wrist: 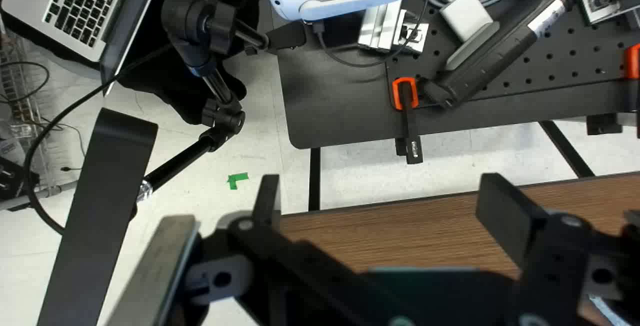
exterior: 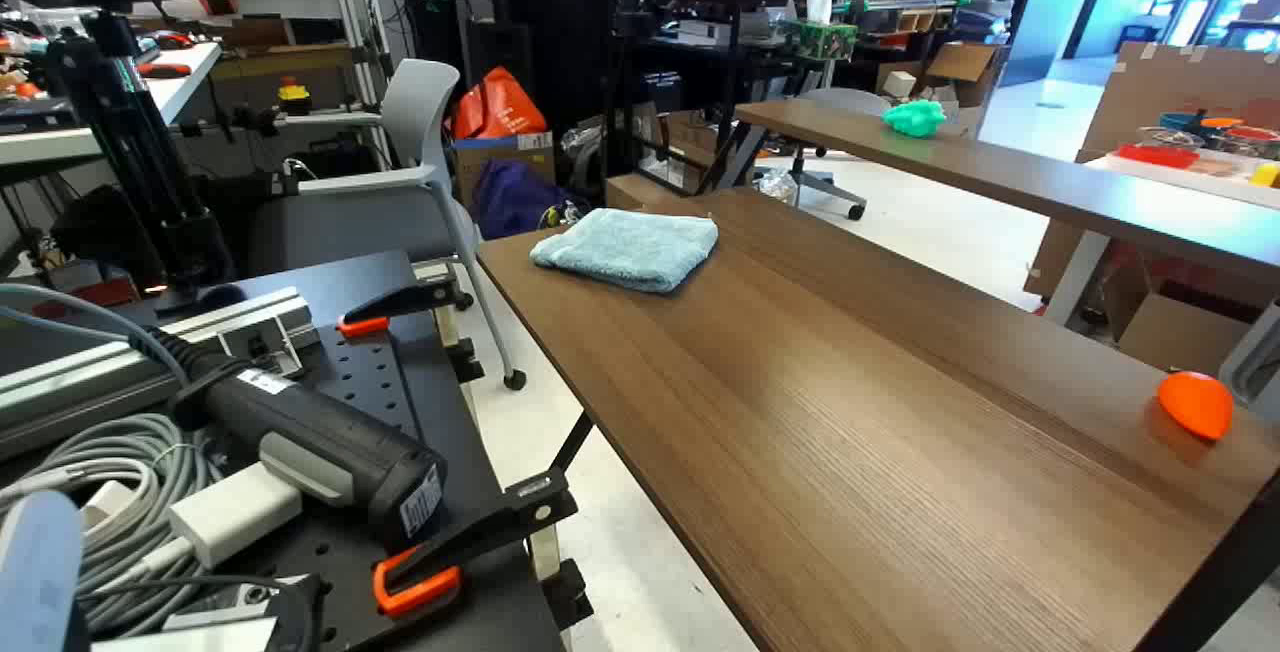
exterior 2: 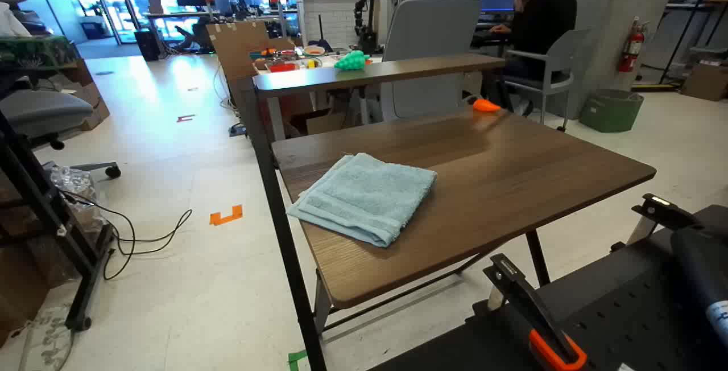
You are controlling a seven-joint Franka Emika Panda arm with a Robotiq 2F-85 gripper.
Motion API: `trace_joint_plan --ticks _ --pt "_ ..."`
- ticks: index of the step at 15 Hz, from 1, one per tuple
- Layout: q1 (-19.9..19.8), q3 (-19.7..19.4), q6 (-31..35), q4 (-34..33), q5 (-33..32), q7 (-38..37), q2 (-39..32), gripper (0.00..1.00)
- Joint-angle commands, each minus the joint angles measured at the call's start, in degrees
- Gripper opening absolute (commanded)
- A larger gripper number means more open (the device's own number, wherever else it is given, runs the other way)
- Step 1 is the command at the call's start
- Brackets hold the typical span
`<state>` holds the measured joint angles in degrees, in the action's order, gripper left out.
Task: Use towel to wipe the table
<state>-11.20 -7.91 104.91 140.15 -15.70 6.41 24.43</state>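
Gripper spread wide; towel lies on table (label on black tool unreadable).

1. With twelve at the top of an exterior view, we find the towel at ten o'clock on the table.
2. At three o'clock on it, we see a small object.
3. Beyond, toward one o'clock, we see a raised board bearing a second object.
4. Apart, at nine o'clock, our bench holds coiled cable.
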Motion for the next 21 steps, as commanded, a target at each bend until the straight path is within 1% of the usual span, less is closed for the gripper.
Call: trace_joint_plan --ticks 1,8,9,10,11,12,14,15,16,17,18,19,20,21 --pt "0.6 -0.5 -0.1 -0.1 -0.2 -0.2 0.0 1.0" --pt "0.6 -0.5 -0.1 -0.1 -0.2 -0.2 0.0 1.0" --pt "0.9 -1.4 -0.1 -0.2 2.0 0.9 0.2 1.0" --pt "1.3 -1.3 -0.3 -0.5 3.5 0.3 0.0 1.0" --pt "1.5 0.5 -0.6 -1.1 3.0 -3.1 -1.3 1.0" --pt "2.0 3.7 0.3 -1.7 1.8 -9.9 -3.5 1.0" --pt "-1.3 11.7 1.1 -3.8 0.8 -18.8 -8.8 1.0" --pt "-1.4 14.5 0.4 -5.0 0.2 -23.4 -11.1 1.0" --pt "-2.0 17.4 -0.5 -6.9 0.8 -28.3 -14.4 1.0" --pt "-1.6 19.4 -1.5 -8.9 1.9 -33.4 -17.8 1.0" --pt "-0.7 20.8 -2.3 -11.0 2.3 -38.4 -21.3 1.0" --pt "1.0 21.3 -2.9 -13.0 3.1 -43.3 -25.0 1.0" --pt "5.1 18.6 -3.3 -15.4 4.5 -47.2 -28.6 1.0" --pt "6.5 18.1 -3.1 -17.9 6.4 -49.9 -32.2 1.0"
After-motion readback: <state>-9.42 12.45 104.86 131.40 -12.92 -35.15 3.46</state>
